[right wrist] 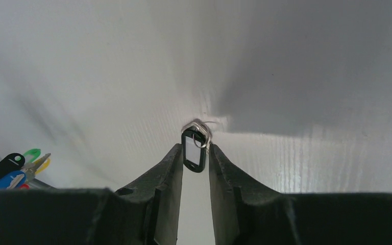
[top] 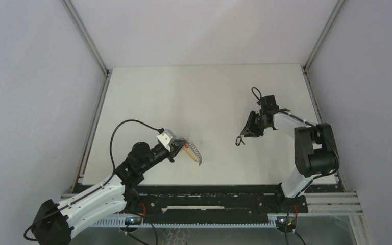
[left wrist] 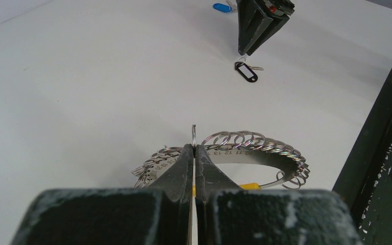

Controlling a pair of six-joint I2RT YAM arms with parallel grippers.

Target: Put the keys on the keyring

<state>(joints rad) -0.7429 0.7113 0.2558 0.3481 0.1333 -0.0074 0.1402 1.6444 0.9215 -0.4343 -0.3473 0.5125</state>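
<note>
R gripper [right wrist: 195, 148], jaws narrow, is set astride black-tag key [left wrist: 246, 72]; grip not confirmed. Keyring [left wrist: 258, 144] is pinched tight in L gripper [left wrist: 194, 149], one ring raised. Pickup step judged in hand. Next: key to be clamped, lifted, brought to ring.

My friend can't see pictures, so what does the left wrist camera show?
The left gripper is shut on a thin ring of the keyring, a metal band strung with many little rings. Beyond, on the white table, the right gripper points down over a black-rimmed key.
</note>
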